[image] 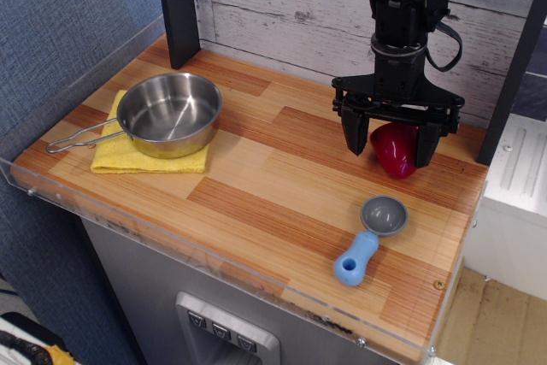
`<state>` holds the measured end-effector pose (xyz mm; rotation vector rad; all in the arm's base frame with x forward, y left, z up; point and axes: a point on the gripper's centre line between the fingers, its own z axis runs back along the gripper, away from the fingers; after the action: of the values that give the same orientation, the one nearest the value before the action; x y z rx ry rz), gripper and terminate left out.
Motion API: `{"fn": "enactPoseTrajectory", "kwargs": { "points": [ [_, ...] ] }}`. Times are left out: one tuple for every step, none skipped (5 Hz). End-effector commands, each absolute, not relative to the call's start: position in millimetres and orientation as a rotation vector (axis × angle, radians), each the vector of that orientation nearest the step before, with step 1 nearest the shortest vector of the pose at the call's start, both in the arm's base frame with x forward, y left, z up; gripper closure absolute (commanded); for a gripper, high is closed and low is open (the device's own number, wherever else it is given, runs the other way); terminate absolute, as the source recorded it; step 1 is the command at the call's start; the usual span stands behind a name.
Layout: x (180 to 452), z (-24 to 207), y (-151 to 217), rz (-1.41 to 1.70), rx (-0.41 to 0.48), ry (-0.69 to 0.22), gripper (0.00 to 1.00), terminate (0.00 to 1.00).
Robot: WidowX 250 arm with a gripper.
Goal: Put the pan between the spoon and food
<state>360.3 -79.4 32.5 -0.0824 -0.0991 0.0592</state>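
The shiny steel pan (170, 113) sits on a yellow cloth (128, 153) at the left of the wooden table, its wire handle pointing left toward the front edge. The dark-red food (393, 149) lies at the right. The spoon (369, 238), with a light-blue handle and grey bowl, lies in front of the food near the right front. My gripper (390, 150) hangs over the food with its black fingers open, one on each side of it, partly hiding it. It holds nothing.
A black post (181, 8) stands at the back left behind the pan. A white plank wall runs along the back. A clear acrylic rim (214, 256) lines the table's front and left edges. Bare wood lies between pan and spoon.
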Motion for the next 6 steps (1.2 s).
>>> {"fn": "enactPoseTrajectory", "kwargs": {
  "points": [
    [360,33,-79,0.059,-0.082,-0.099,0.0,0.0],
    [362,11,-80,0.041,-0.066,-0.04,0.0,0.0],
    [368,35,-83,0.035,-0.063,-0.09,0.0,0.0],
    [363,86,-87,0.048,-0.076,-0.219,0.0,0.0],
    [352,127,-88,0.038,-0.108,-0.299,0.0,0.0],
    [341,142,-85,0.044,-0.107,-0.337,0.0,0.0]
  ]
}}
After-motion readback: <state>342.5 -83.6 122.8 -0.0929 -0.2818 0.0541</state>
